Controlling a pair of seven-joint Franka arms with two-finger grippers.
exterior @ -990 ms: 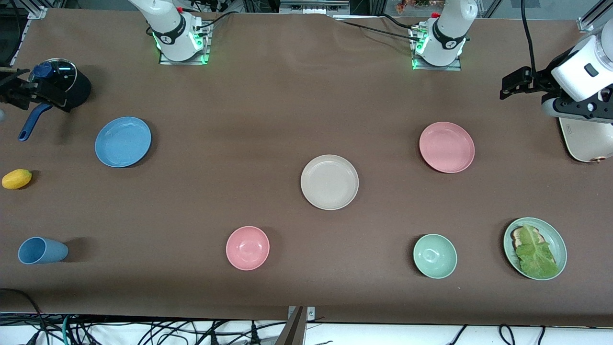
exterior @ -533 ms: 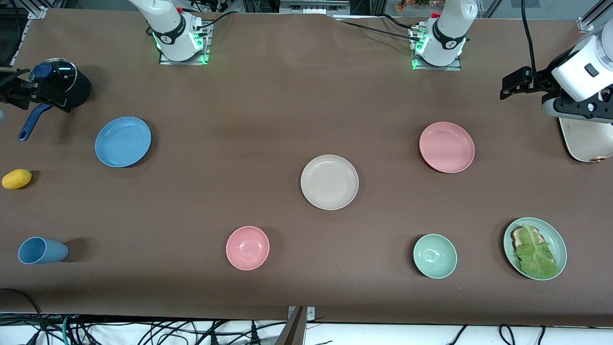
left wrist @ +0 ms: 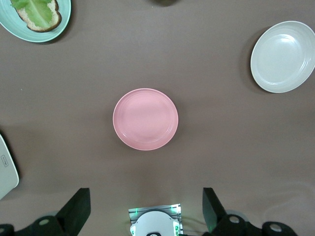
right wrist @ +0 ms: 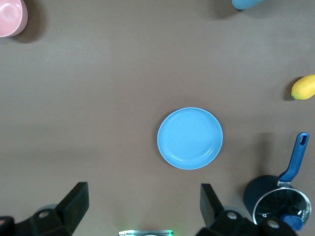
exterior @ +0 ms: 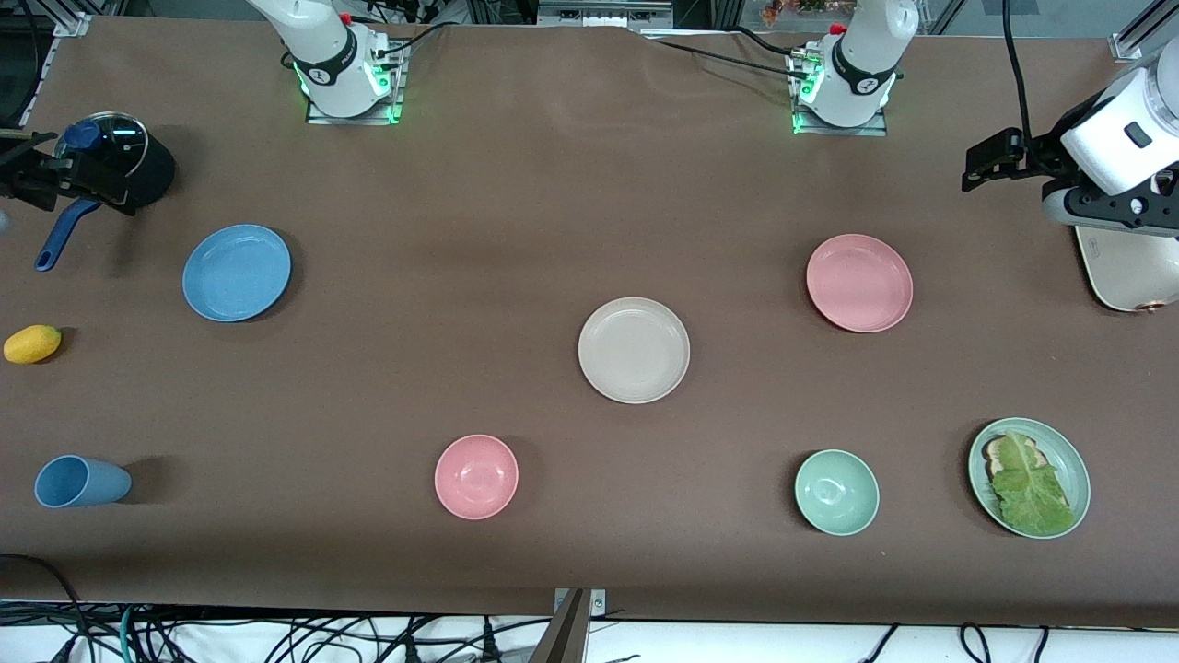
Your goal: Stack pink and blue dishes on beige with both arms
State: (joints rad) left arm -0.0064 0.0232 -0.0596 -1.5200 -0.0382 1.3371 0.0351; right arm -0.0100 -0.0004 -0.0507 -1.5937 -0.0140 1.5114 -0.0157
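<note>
**Start state: three plates apart, nothing stacked**

Beige plate (exterior: 634,350) sits near the middle of the surface (exterior: 516,230), bare. Pink plate (exterior: 859,283) lies toward my left arm's end, a little farther from the front camera than the beige. Blue plate (exterior: 237,273) lies well apart toward my right arm's end. None of the three touch.

My left end effector (left wrist: 142,209) hangs high above the surface, its camera looking straight down on the pink plate (left wrist: 145,119); fingers spread wide, holding nothing. My right end effector (right wrist: 142,206) hangs high with the blue plate (right wrist: 190,138) below; also wide and holding nothing. Neither has begun its descent, as far as I can judge.

Handling notes (judgement): the plates look like light, stiff, matte ware, not very slippery, probably tolerant of a small drop. They are shallow with low rims, so a flat top-down pinch across the disc will not work. I would take each by the rim, one finger inside and one outside, on the edge nearest my own base.

Not to confuse: pink bowl (exterior: 476,476) and blue cup (exterior: 81,482), both nearer the front camera.
</note>
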